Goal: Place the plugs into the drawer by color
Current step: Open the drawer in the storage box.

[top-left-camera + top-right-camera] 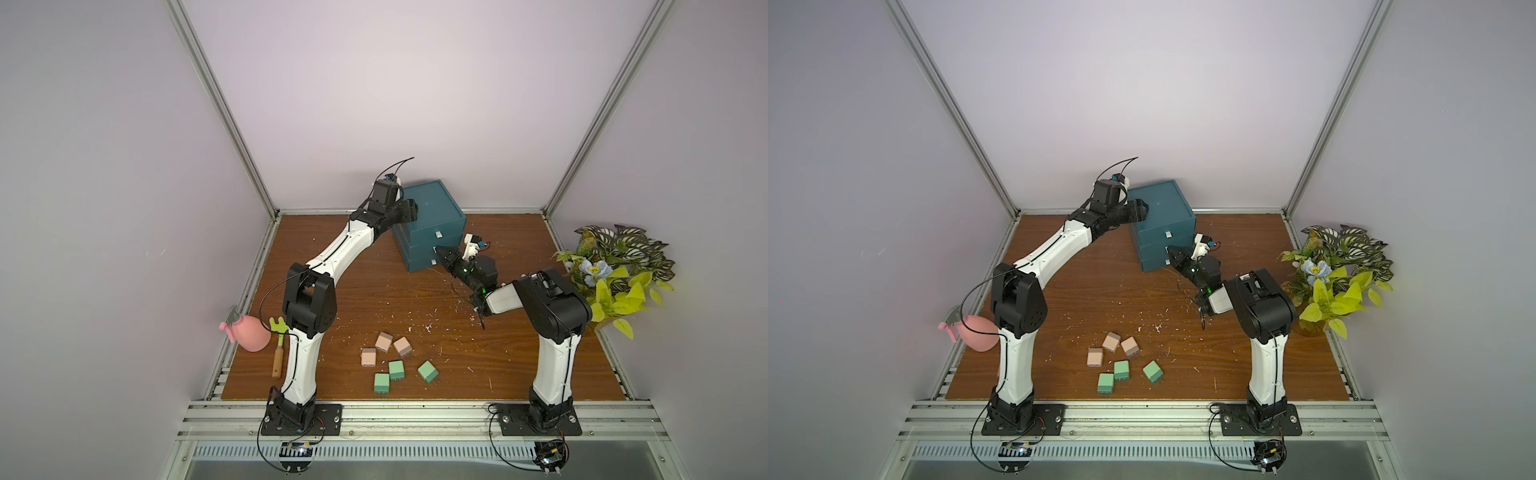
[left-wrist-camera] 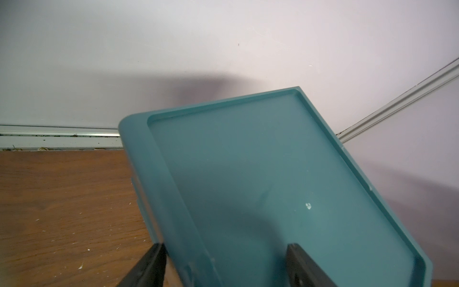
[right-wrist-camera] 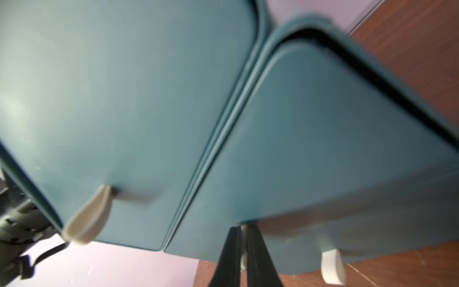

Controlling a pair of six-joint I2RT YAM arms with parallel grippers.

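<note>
The dark teal cabinet (image 1: 434, 208) stands at the back of the table, with three stacked drawers. My right gripper (image 1: 438, 252) is shut on the middle drawer's white pull tab (image 3: 243, 262), which is pinched between its black fingers (image 3: 229, 256). The tabs of the top drawer (image 3: 87, 218) and the bottom drawer (image 3: 332, 268) hang free. My left gripper (image 1: 409, 210) sits at the cabinet's top left edge (image 2: 159, 174). Its jaws are apart, one beside the side wall and one over the top. Three peach plugs (image 1: 383, 341) and three green plugs (image 1: 396, 370) lie loose near the front.
A pink spray bottle (image 1: 249, 332) and a green fork tool with a wooden handle (image 1: 278, 345) lie at the left edge. A potted plant (image 1: 615, 274) stands at the right edge. White crumbs are scattered over the wooden table (image 1: 374, 299).
</note>
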